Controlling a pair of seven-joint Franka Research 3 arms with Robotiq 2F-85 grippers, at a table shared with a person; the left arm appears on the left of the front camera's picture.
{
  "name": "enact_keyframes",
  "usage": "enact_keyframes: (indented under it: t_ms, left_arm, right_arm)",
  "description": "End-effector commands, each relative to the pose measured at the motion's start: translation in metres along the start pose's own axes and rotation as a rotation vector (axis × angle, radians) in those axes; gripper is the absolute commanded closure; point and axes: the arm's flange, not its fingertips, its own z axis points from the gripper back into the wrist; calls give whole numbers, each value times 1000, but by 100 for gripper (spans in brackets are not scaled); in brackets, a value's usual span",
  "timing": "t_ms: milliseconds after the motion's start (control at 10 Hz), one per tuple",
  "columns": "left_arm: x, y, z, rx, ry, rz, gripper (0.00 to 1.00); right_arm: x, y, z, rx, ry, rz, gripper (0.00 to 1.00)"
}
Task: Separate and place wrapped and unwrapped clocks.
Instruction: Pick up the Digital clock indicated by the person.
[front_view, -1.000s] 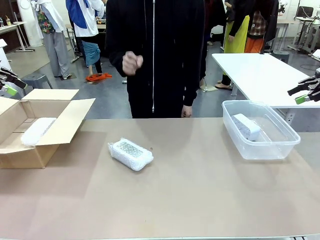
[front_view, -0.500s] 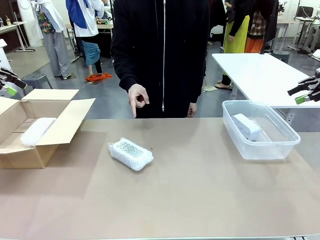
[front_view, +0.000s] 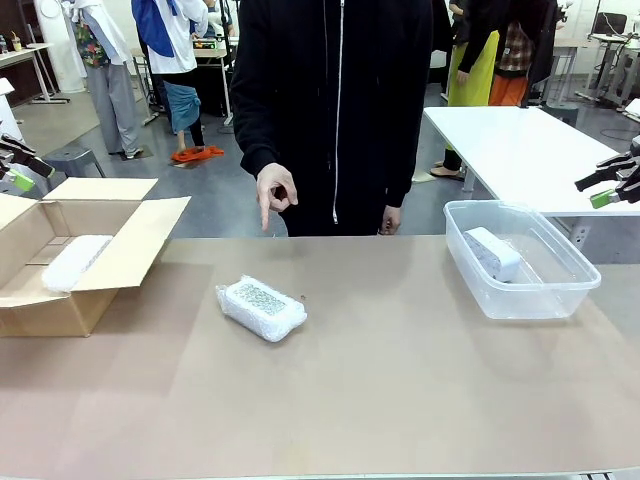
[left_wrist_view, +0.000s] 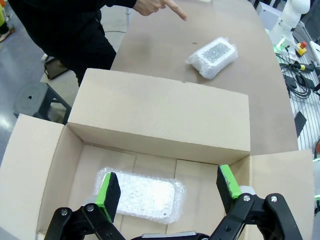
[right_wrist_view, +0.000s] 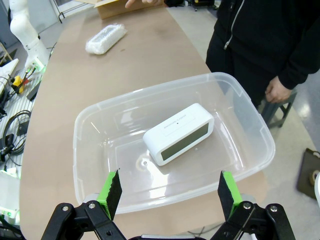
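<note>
We see three clocks on the table (front_view: 400, 400). One wrapped clock (front_view: 262, 308) lies flat on the bare tabletop left of the middle, a white block in translucent bubble wrap, dotted face up, turned at a slant to the table's edge. A second wrapped clock (left_wrist_view: 137, 195) lies flat on the floor of the open cardboard box (left_wrist_view: 160, 120) at the table's left end, well apart from the first. The bare clock (right_wrist_view: 180, 132), white with rounded corners, rests slantwise inside the clear plastic tub (right_wrist_view: 250, 130) at the table's right end.
</note>
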Motion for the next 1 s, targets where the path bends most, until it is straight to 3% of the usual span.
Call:
enact_keyframes:
  t_ms: [0,900]
  left_arm:
    - [0,0,0,-1,5,-9,0]
    - [0,0,0,-1,5,-9,0]
  right_arm:
    - [1,0,-1,-3,-1,0,0]
    - [1,0,-1,-3,-1,0,0]
